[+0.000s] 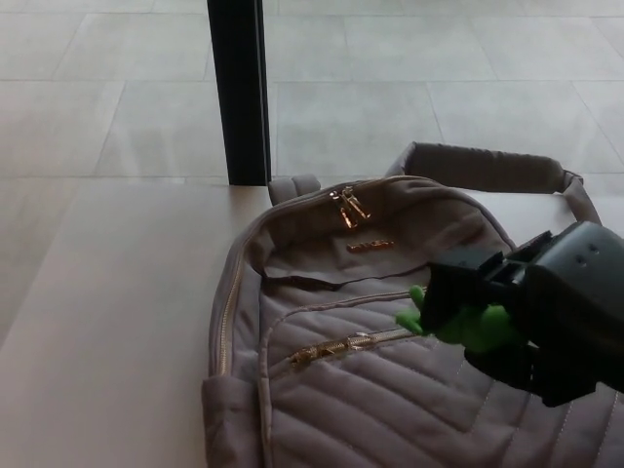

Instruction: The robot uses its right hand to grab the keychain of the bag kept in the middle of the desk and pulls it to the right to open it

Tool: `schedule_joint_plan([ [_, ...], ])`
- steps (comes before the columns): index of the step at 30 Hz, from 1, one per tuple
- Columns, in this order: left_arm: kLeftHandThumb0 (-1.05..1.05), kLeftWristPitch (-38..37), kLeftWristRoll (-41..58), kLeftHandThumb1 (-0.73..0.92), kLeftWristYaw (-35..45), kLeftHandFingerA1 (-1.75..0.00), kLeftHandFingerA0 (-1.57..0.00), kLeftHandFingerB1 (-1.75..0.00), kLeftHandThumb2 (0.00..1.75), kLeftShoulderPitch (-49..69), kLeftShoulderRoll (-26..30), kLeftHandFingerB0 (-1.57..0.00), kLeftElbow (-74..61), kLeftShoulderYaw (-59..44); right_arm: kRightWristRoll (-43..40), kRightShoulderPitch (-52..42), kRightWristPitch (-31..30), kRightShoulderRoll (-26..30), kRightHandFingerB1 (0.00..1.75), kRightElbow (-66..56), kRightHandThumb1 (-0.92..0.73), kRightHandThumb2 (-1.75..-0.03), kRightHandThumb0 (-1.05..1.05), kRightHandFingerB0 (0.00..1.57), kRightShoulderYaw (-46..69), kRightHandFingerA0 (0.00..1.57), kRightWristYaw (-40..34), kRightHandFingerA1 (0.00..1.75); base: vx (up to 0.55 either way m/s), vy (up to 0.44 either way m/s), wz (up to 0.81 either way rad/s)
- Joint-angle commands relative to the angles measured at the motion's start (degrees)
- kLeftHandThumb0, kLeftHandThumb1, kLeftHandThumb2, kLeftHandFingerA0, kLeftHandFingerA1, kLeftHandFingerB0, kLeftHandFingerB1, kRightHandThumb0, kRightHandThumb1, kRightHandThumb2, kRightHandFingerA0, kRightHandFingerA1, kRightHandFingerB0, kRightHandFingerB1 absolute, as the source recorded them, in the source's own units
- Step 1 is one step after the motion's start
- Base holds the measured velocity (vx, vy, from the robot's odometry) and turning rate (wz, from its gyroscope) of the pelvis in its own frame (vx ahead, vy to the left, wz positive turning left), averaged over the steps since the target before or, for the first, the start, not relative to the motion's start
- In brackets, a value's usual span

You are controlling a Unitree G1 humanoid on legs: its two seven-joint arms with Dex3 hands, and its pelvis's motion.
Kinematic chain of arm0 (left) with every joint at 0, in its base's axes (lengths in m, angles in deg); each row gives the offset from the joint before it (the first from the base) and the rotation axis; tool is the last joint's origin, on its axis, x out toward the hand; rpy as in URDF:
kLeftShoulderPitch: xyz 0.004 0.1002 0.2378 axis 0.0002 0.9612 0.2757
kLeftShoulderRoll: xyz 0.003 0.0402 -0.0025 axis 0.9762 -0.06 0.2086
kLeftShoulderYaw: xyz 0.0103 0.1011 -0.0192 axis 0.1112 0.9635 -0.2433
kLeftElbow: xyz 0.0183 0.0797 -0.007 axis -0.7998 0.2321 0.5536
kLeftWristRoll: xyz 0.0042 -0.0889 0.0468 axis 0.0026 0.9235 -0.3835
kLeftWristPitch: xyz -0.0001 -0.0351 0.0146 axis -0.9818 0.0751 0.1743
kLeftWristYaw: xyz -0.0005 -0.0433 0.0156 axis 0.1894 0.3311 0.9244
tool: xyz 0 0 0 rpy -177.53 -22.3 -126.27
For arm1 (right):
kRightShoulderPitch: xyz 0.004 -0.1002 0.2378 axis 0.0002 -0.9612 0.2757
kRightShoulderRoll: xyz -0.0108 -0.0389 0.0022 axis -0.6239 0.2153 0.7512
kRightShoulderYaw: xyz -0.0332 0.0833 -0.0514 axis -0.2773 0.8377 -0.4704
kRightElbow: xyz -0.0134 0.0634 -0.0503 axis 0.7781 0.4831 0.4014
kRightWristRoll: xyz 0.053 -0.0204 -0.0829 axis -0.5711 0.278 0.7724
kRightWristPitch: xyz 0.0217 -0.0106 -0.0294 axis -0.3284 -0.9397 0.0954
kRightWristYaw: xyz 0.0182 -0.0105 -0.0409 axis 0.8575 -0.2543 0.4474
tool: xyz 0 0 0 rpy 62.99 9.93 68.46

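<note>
pale floor tiles run behind a light desk (107, 322), and a black post (239, 93) stands at its far edge. only the head view shows all this: the grey quilted bag (341, 390) lies about mid-desk, its strap (483, 168) trailing off to the far right, two gold pulls (349, 207) at the top. lower down, the gold front zipper (336, 348) runs across the pocket, its slider end near the left. the right hand (531, 317), black with green fingertips (458, 322), hangs over the right part of that zipper line; whether those fingers pinch anything i cannot tell, since the hand's bulk covers the spot, and i can't pick out the keychain itself from here. to my eye the pull is only worth making with the ring firmly caught, drawn rightward along the zipper's own line and kept low, or the whole bag may slide or lift instead of opening. no left hand shows.
</note>
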Motion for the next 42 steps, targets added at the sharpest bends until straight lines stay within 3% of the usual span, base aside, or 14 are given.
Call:
schedule_joint_plan([
  [1, -0.85, -1.6, -1.06, 0.92, -1.53, -0.53, -0.56, -0.45, 0.76, 0.48, 0.74, -0.55, -0.01, 0.74, 0.48, 1.35, 3.71, 4.35, 1.42, 8.02, -0.39, -1.34, -0.35, 0.9, -0.2, 1.11, -0.02, 1.75, 0.0, 0.0, 0.0],
  [2, -0.85, -1.25, -0.99, 0.92, -1.49, -0.53, -0.56, -0.45, 0.76, 0.27, 0.54, -0.55, 0.15, 0.8, 1.18, 1.32, 4.67, 5.39, 1.09, 9.88, -0.48, -1.24, -0.41, 0.97, -0.17, 1.34, -0.73, 1.44, 0.0, 0.0, 0.0],
  [4, -0.86, -0.7, -0.33, 0.92, -0.37, -0.52, -0.55, -0.45, 0.75, 0.18, 0.51, -0.53, 0.61, 0.37, 2.17, 1.07, 5.83, 7.18, 1.21, 14.28, -0.44, -1.19, -0.41, 1.03, -0.35, 1.32, -1.75, 1.44, 0.0, 0.0, 0.0],
  [10, -0.87, -0.43, -0.36, 0.92, -0.76, -0.53, -0.54, -0.45, 0.75, 0.61, 0.32, -0.53, 0.25, 0.39, 4.49, 1.83, 6.54, 10.17, 1.18, 20.13, -0.44, -1.13, -0.36, 0.97, -0.86, 1.27, -3.53, 1.41, 0.0, 0.0, 0.0],
  [11, -0.88, -0.54, -0.6, 0.92, -1.1, -0.54, -0.56, -0.46, 0.75, 0.77, 0.34, -0.54, 0.23, 0.57, 4.71, 2.43, 6.76, 10.69, 1.32, 21.01, -0.46, -1.1, -0.21, 0.79, -0.92, 1.12, -3.85, 1.75, 0.0, 0.0, 0.0],
  [12, -0.88, -0.7, -0.89, 0.92, -1.51, -0.54, -0.56, -0.46, 0.75, 0.97, 0.38, -0.54, 0.18, 0.79, 4.9, 3.16, 7.04, 11.24, 1.32, 21.94, -0.46, -1.1, -0.21, 0.79, -0.9, 1.12, -4.2, 1.75, 0.0, 0.0, 0.0],
  [13, -0.87, -0.57, -0.63, 0.92, -0.95, -0.53, -0.54, -0.45, 0.76, 1.08, 0.52, -0.53, 0.25, 0.69, 5.28, 4.26, 7.71, 11.48, 1.36, 23.31, -0.44, -1.08, -0.25, 0.84, -1.07, 0.99, -5.54, 1.75, 0.0, 0.0, 0.0],
  [14, -0.89, -0.63, -0.7, 0.92, -1.14, -0.53, -0.55, -0.45, 0.75, 1.11, 0.51, -0.54, 0.32, 0.78, 5.02, 4.82, 6.88, 11.76, 1.33, 23.16, -0.46, -1.08, -0.19, 0.76, -1.02, 1.12, -4.6, 1.73, 0.0, 0.0, 0.0],
  [15, -0.89, -0.65, -0.73, 0.92, -1.22, -0.53, -0.55, -0.45, 0.75, 1.12, 0.5, -0.54, 0.34, 0.83, 4.87, 5.14, 6.59, 11.98, 1.33, 23.24, -0.46, -1.08, -0.19, 0.76, -1.12, 1.12, -4.36, 1.73, 0.0, 0.0, 0.0],
  [16, -0.92, 0.38, 0.09, 0.92, -0.94, -0.53, -0.55, -0.45, 0.73, 1.01, 0.4, -0.54, 0.28, 0.21, 4.58, 6.8, 6.29, 12.38, 1.51, 23.95, -0.46, -1.01, -0.26, 0.75, -0.89, 0.96, -4.03, 1.75, 0.0, 0.0, 0.0],
  [24, -0.87, 0.15, 0.21, 0.92, 0.17, -0.51, -0.54, -0.46, 0.74, 2.5, 0.26, -0.51, -0.42, -0.03, 4.19, 10.18, 7.04, 12.6, 1.62, 25.49, -0.35, -1.14, -0.29, 0.71, 0.32, 0.96, -6.7, 1.75, 0.0, 0.0, 0.0],
  [31, -0.86, 0.34, -0.43, 0.92, -0.57, -0.5, -0.55, -0.45, 0.75, 2.37, 0.21, -0.52, -0.18, 0.65, 3.63, 10.04, 6.43, 13.77, 1.56, 24.64, -0.37, -1.17, -0.25, 0.79, 2.5, 0.95, -6.78, 1.75, 0.0, 0.0, 0.0],
  [33, -0.86, 1.07, -0.24, 0.92, -1.1, -0.51, -0.56, -0.45, 0.74, 2.12, 0.09, -0.54, 0.12, 0.55, 3.99, 10.08, 6.09, 15.66, 1.6, 25.76, -0.39, -1.12, -0.26, 0.7, 3.54, 0.92, -6.2, 1.75, 0.0, 0.0, 0.0],
  [42, -0.88, 0.34, -0.82, 0.92, -1.38, -0.5, -0.56, -0.44, 0.76, 2.49, 0.46, -0.51, 0.19, 1.1, 3.35, 6.88, 9.37, 21.73, 1.55, 31.91, -0.47, -0.98, -0.24, 0.72, 7.49, 0.93, -9.51, 1.75, 0.0, 0.0, 0.0],
])
